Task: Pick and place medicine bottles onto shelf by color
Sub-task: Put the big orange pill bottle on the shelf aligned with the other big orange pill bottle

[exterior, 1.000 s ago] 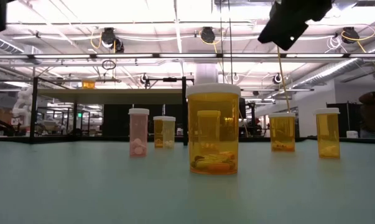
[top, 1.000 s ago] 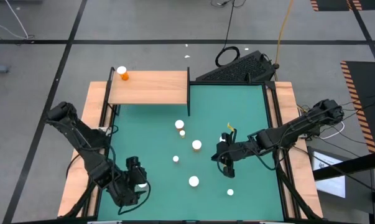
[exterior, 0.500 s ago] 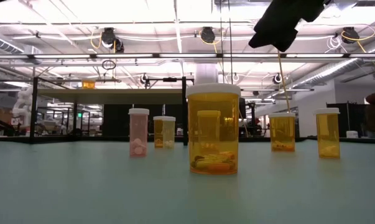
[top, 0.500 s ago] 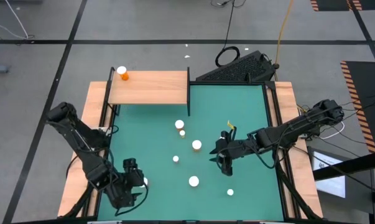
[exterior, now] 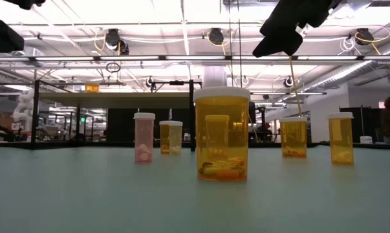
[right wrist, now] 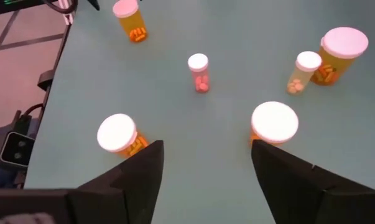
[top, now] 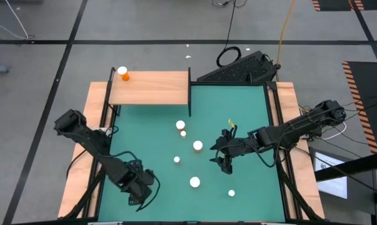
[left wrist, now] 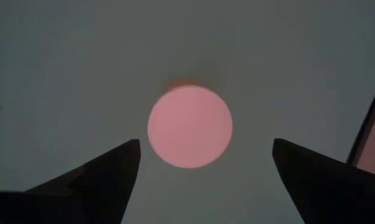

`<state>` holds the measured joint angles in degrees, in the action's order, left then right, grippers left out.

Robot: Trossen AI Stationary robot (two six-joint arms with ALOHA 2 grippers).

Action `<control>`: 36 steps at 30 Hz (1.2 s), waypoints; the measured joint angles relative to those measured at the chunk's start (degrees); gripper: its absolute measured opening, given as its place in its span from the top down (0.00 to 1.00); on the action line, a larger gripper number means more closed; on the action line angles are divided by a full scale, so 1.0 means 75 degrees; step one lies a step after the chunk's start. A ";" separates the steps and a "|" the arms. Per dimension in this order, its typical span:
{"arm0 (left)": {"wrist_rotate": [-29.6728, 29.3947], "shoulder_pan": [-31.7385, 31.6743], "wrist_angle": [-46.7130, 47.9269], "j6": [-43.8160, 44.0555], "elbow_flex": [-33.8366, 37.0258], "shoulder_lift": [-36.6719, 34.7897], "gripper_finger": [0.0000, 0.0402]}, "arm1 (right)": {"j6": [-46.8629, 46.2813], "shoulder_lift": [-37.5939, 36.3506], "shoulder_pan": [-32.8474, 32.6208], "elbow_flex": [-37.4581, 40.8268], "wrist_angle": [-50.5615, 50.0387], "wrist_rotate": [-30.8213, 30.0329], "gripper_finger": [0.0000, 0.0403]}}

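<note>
High view: the left hand [top: 140, 195] hangs spread wide near the front-left corner of the green mat [top: 251, 106] on the bench, directly over a white-capped bottle [left wrist: 189, 126] that its wrist view shows standing free between its fingers [left wrist: 106, 174]. The right hand [top: 224, 160], fingers parted and gripping nothing, hovers right of centre above scattered medicine bottles [top: 197, 145]. One orange bottle [top: 123, 74] stands on the back-left corner of the wooden shelf [top: 154, 88].
</note>
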<state>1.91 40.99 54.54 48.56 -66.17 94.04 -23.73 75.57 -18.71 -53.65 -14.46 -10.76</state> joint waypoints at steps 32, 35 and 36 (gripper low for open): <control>-0.0574 -0.0002 -0.0093 -0.0131 0.0000 0.0568 0.12 | -0.0288 0.0000 0.0034 -0.0003 -0.0034 0.0040 0.40; -0.0489 -0.0005 -0.0099 -0.0129 0.0000 0.0568 0.21 | -0.0291 0.0000 0.0034 -0.0003 -0.0035 0.0040 0.40; -0.0486 -0.0005 -0.0099 -0.0131 0.0000 0.0568 0.24 | -0.0291 0.0000 0.0034 -0.0003 -0.0033 0.0040 0.40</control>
<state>-1.74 40.95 53.80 47.57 -66.17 98.30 -25.91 75.57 -18.46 -53.67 -14.71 -10.46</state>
